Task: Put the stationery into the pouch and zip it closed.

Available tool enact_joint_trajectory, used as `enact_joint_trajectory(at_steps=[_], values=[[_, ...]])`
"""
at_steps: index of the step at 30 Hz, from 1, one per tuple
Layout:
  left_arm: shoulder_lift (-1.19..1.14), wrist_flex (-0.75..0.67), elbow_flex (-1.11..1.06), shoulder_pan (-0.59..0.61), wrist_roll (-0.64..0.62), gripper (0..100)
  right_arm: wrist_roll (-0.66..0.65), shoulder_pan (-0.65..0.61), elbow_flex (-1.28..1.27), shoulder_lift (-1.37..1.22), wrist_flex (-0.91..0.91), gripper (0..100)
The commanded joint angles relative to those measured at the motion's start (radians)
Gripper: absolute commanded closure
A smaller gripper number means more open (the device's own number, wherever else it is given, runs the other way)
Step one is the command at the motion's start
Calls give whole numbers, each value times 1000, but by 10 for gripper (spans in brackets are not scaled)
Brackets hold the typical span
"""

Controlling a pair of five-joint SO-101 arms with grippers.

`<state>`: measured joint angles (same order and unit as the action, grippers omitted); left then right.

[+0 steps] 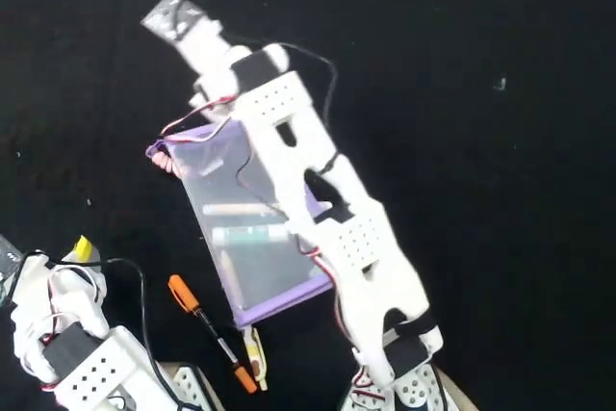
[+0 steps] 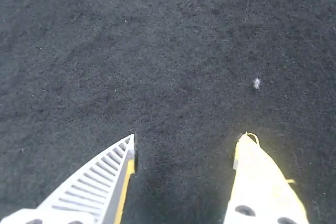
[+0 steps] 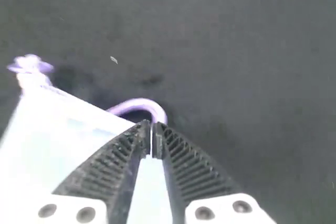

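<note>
Right wrist view has the right gripper with its fingers pressed together, the tips just beside a purple loop at the edge of the pouch; whether they pinch anything cannot be told. Seen from the high view, the pouch lies flat under the right arm with pens inside, and an orange pen lies on the table just beside its near end. The left gripper hangs with fingers apart over the table, well apart from the pouch.

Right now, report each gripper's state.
Left gripper: open, holding nothing, over the bare black table.
Right gripper: shut at the pouch edge; whether it grips anything cannot be told.
</note>
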<state>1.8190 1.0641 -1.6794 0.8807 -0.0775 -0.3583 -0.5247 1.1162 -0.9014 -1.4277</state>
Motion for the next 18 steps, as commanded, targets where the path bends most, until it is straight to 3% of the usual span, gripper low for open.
enact_joint_trajectory(at_steps=[1, 5, 12, 18], values=[[5, -21, -21, 2, -14, 697, -3, 31, 54, 71, -14, 987], [5, -21, -21, 4, -14, 697, -6, -44, 64, 51, -9, 974], [5, -21, -21, 2, -14, 697, -61, -215, 62, -27, 18, 750], [5, -21, -21, 2, -14, 697, -153, -298, 74, -108, 51, 741]])
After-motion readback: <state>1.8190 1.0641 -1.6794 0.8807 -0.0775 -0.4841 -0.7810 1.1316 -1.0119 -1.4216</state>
